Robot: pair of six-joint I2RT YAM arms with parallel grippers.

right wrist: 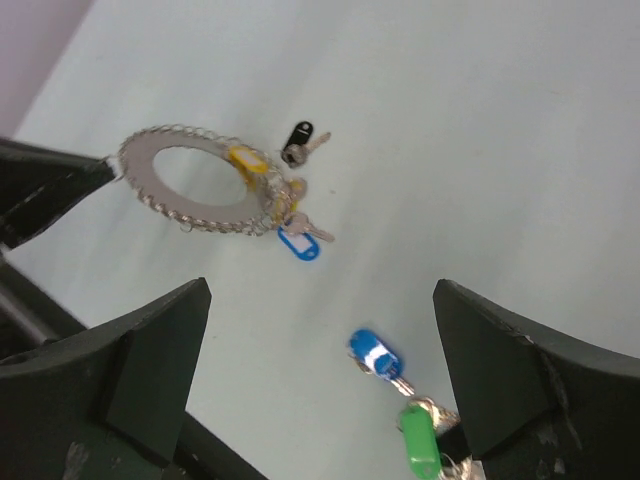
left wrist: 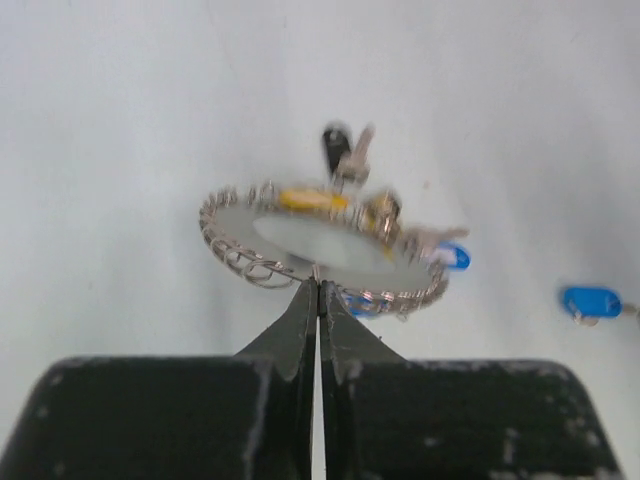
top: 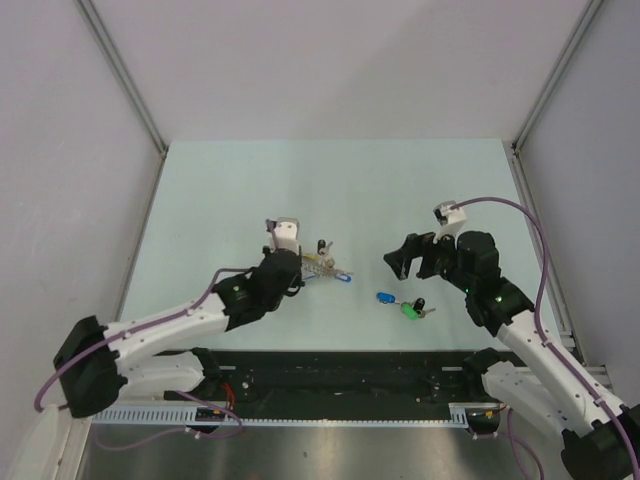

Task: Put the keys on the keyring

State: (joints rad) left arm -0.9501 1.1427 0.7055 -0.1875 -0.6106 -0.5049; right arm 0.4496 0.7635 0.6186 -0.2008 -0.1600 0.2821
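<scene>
Room: grey-white wall panels (top: 60,150) left, behind and right, with aluminium struts (top: 120,75) running up the corners. Table (top: 330,190): pale mint-white, matt, with a few small items mid-field. At the near edge, a black base plate (top: 340,375) and a slotted grey cable duct (top: 290,412). Purple cables (top: 45,395) run along both arms.

Left: left gripper (left wrist: 318,288), jaws together, clamped on the near rim of the keyring (left wrist: 235,212). The ring is a flat grey disc with a large hole and wire loops all round its edge. It sits close to level, a little left of table centre. Whether it clears the table I cannot tell. Yellow-headed key (left wrist: 312,200) lies on the ring's far side. Black-headed key (left wrist: 336,145) lies just beyond the ring. Blue tag (left wrist: 452,256) with a silver blade sits at the ring's right rim, against the loops.

Centre: loose blue-headed key (top: 385,297) on the table, well apart from the ring. Green-headed key (top: 410,310) lies just beside it, to the right and nearer the arms.

Right: right gripper (top: 410,262), jaws wide apart, nothing between them, held above the table just beyond the loose blue and green keys. From its wrist camera those two lie low in the gap between the fingers (right wrist: 150,350).

Labels: both blue heads show a white insert. Any writing is too small to read.
</scene>
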